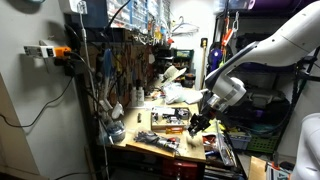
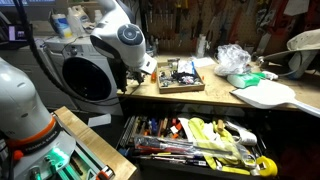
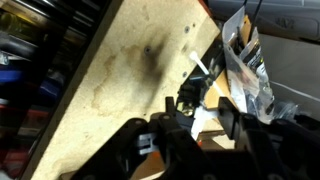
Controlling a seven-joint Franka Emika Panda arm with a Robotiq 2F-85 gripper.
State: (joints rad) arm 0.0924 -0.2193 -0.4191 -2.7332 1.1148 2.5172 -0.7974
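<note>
In the wrist view my gripper (image 3: 196,103) hangs low over a stained wooden benchtop (image 3: 110,70). Its two black fingers stand a little apart, with a small black part (image 3: 190,95) carrying a white piece pinched between them. A crumpled clear plastic bag (image 3: 245,60) lies just beyond the fingers. In both exterior views the gripper (image 1: 200,124) (image 2: 143,70) sits close over the bench, beside a shallow wooden tray (image 2: 180,75) of small electronic parts. What exactly the held part is stays too dark to tell.
An open drawer (image 2: 195,140) full of hand tools juts out under the bench. A plastic bag (image 2: 232,58) and a white board (image 2: 265,95) lie further along. A white machine (image 2: 85,75) stands by the arm. A tool wall (image 1: 130,60) backs the bench.
</note>
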